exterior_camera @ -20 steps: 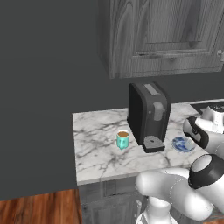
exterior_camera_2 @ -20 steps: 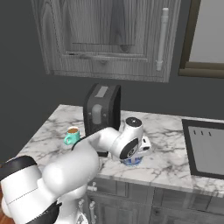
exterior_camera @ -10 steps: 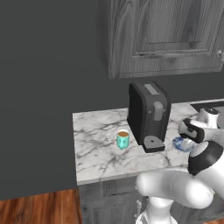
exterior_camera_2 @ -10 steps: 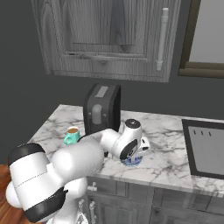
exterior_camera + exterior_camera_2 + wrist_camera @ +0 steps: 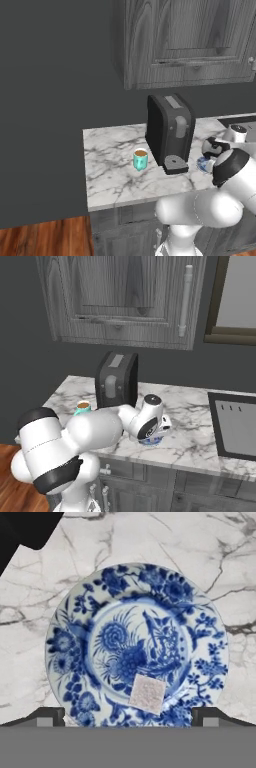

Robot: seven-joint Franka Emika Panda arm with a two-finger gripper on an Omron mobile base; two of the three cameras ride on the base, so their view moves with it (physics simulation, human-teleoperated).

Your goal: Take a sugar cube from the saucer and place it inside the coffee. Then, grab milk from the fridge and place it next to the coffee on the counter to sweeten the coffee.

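Between spread hand (image 5: pixel 128 718) fingertips, sugar cube (image 5: pixel 146 693) near saucer (image 5: pixel 65 643) rim

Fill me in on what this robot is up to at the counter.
The arm is bent low over the saucer on the counter, right of the black coffee machine. Its gripper is open, the fingertips either side of the sugar cube lying on the saucer, nothing gripped yet. The coffee stands left of the machine.
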